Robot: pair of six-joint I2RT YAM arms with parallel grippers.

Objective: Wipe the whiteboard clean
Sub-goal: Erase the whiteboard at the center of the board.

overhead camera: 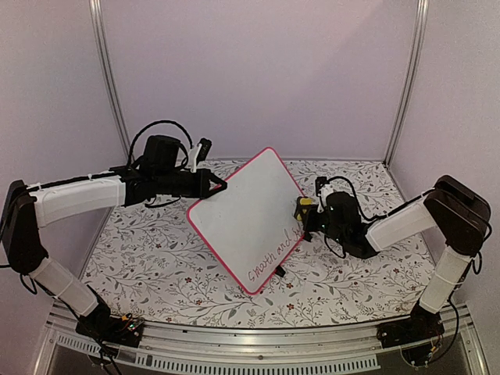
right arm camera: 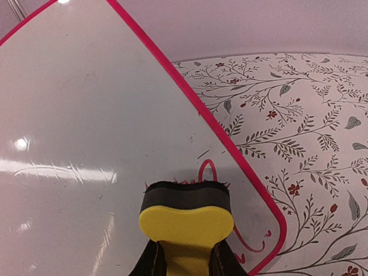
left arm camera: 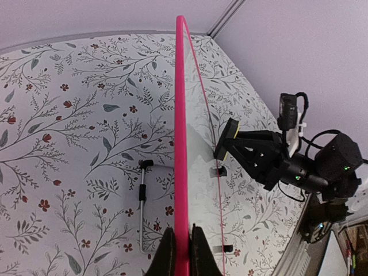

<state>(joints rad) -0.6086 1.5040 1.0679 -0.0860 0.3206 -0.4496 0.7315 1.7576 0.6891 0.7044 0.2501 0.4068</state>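
Top view: a whiteboard (overhead camera: pixel 246 215) with a pink-red frame stands tilted near the middle of a counter (overhead camera: pixel 156 266) covered in a floral pattern. The left gripper (overhead camera: pixel 215 186) is clamped on the board's far-left edge. At the board's right edge, the right gripper (overhead camera: pixel 310 212) is closed on a yellow block eraser (overhead camera: pixel 303 205). The eraser touches the board's face. Red handwriting (overhead camera: pixel 273 254) runs along the board's near-right edge.

Left wrist view: the board appears edge-on, its pink frame pinched between the two dark fingers (left arm camera: pixel 167 256) at the bottom. To the frame's right, the eraser meets the white face, and a small black clip foot (left arm camera: pixel 217 171) sits just below it. To the frame's left, a thin metal rod (left arm camera: pixel 142 207) with a black tip lies on the counter.

Right wrist view: the eraser's black felt side presses against the white surface near the board's rounded corner. Red pen strokes (right arm camera: pixel 208 169) show just beside and beneath the eraser. The floral counter lies beyond the frame on the right.
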